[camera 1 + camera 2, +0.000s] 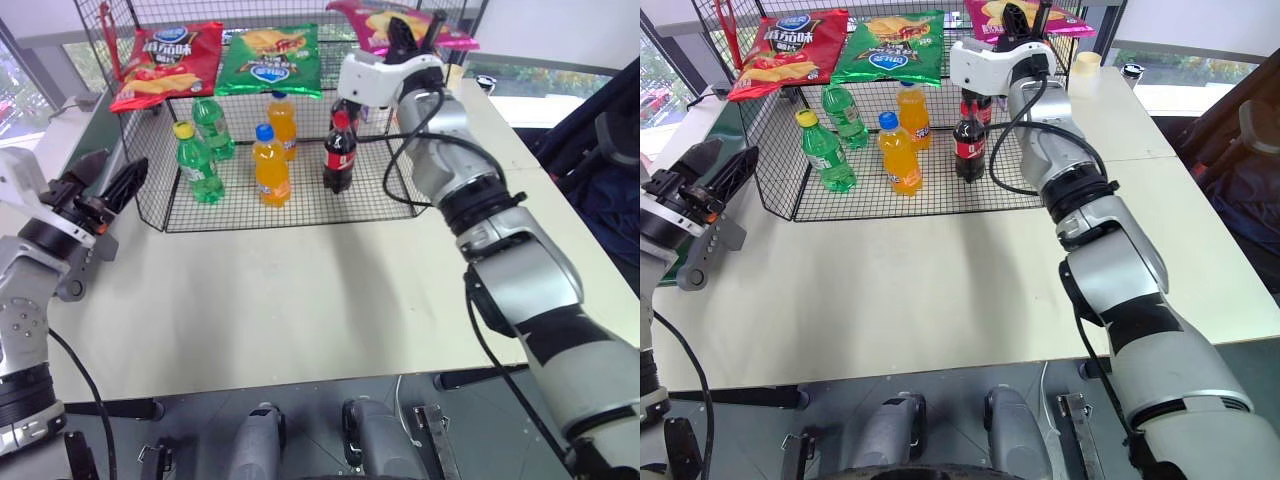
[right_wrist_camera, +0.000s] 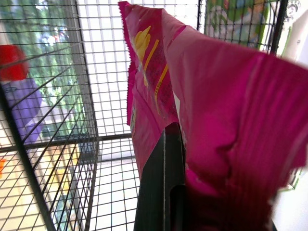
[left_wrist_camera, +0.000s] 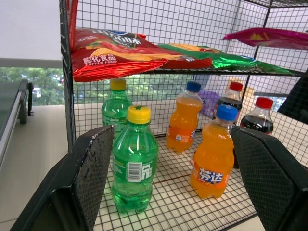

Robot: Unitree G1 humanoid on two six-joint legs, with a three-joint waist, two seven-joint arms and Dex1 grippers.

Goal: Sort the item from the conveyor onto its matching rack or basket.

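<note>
Table: pale cream tabletop (image 1: 300,300), bare in the near half.
Left gripper: left gripper (image 1: 107,186) hangs at the table's left edge, its 2 black fingers spread apart with nothing between them; it points toward the rack's lower left corner.
Conveyor: a strip of dark-green belt in a grey frame (image 3: 12,118) runs beside the cage's left side.
Rack: tall black wire-mesh cage (image 1: 280,205) stands on the far part of the table, with a wire floor and a slanted upper shelf.
Bottles on the floor: 2 green soda bottles, the nearer with a yellow cap (image 1: 197,163); 2 orange soda bottles, the nearer with a blue cap (image 1: 270,166); 1 dark cola bottle with a red cap (image 1: 339,154), a second one just behind it in the left wrist view.
Upper shelf, left to right: red foil chip bag (image 1: 168,62), green foil chip bag (image 1: 270,58).
Right gripper: right gripper (image 1: 408,35) reaches over the shelf's right end, fingers clamped on the magenta-pink foil chip bag (image 1: 372,22).
Item: the pink bag hangs at the shelf's right end, beside the green bag; whether it touches the shelf cannot be told.
</note>
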